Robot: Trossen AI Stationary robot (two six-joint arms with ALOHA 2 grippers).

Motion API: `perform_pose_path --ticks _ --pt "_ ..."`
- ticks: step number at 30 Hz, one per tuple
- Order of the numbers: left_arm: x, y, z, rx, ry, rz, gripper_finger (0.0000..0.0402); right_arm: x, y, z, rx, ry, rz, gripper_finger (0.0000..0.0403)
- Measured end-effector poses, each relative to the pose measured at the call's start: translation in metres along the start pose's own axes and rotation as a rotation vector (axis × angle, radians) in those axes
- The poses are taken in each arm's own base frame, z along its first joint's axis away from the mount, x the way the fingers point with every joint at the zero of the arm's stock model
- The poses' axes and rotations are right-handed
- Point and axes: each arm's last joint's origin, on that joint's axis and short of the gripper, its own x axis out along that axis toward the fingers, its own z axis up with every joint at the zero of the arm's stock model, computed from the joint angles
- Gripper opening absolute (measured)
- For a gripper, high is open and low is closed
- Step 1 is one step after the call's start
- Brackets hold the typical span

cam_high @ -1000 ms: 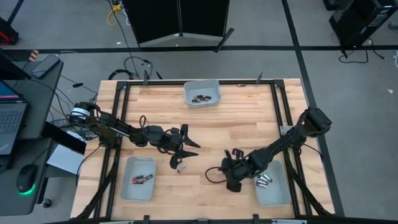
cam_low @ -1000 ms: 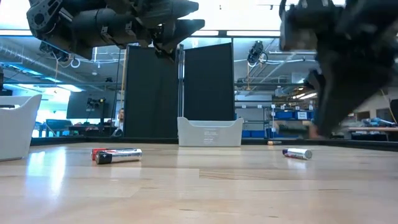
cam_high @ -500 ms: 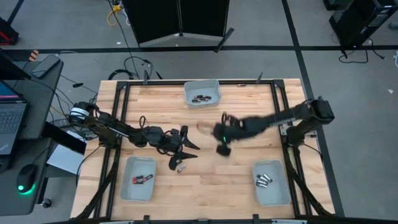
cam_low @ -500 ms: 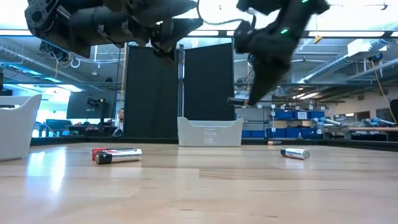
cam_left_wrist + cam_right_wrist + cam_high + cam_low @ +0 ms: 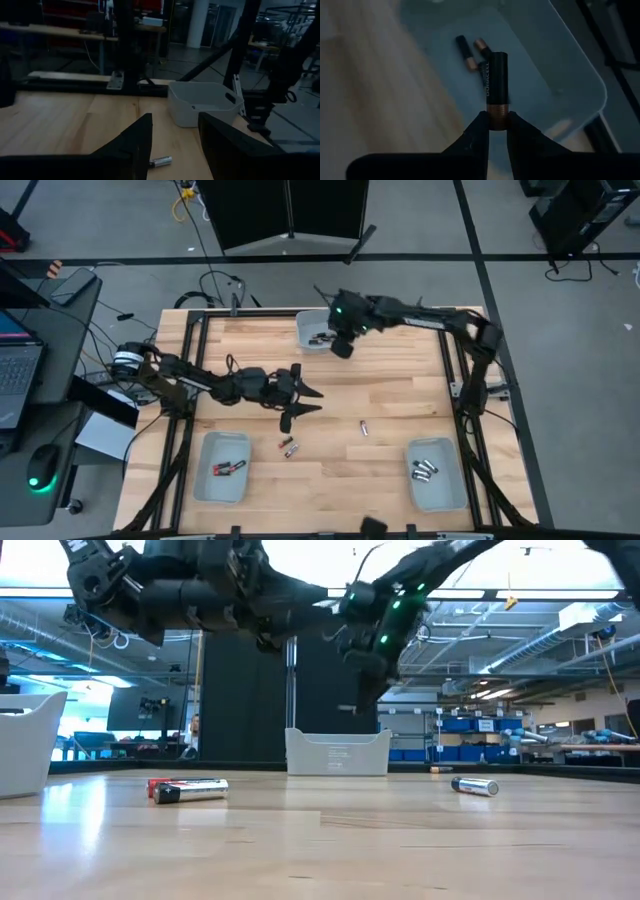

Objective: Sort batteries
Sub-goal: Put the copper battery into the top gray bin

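Pale wooden table [image 5: 400,380] filling the high view, bright workshop showing beyond it in the low view. Pinching a black battery [image 5: 495,82] between the right gripper [image 5: 498,131] fingers by its copper-banded end, long axis running straight out from the fingertips, free black end pointing away; pale lettering along the side, reading DURACELL. Hanging over the grey tray [image 5: 342,315] at twelve o'clock, three more black cells [image 5: 472,51] lying inside. Holding the left gripper [image 5: 302,407] partly open and empty near table centre. Lying loose: a silver-grey cell [image 5: 364,428] at five o'clock, a red-and-black and a silver-and-black one at six.
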Motion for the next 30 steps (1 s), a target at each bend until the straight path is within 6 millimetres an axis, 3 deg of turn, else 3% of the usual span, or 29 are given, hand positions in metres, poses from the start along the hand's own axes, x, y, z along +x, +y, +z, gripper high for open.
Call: perform_pose_path --ticks 7,15,30 --pt "-0.002 0.016 -0.001 -0.021 0.030 0.023 0.0168 0.043 -0.037 0.023 -0.019 0.081 0.045 0.0054" --pt "-0.003 0.018 -0.001 -0.016 0.033 0.024 0.0168 0.085 -0.060 0.018 -0.026 0.168 0.081 0.0054" --pt "-0.003 0.018 -0.006 -0.028 0.078 0.032 0.0168 0.096 -0.065 0.012 -0.013 0.184 0.111 0.0054"
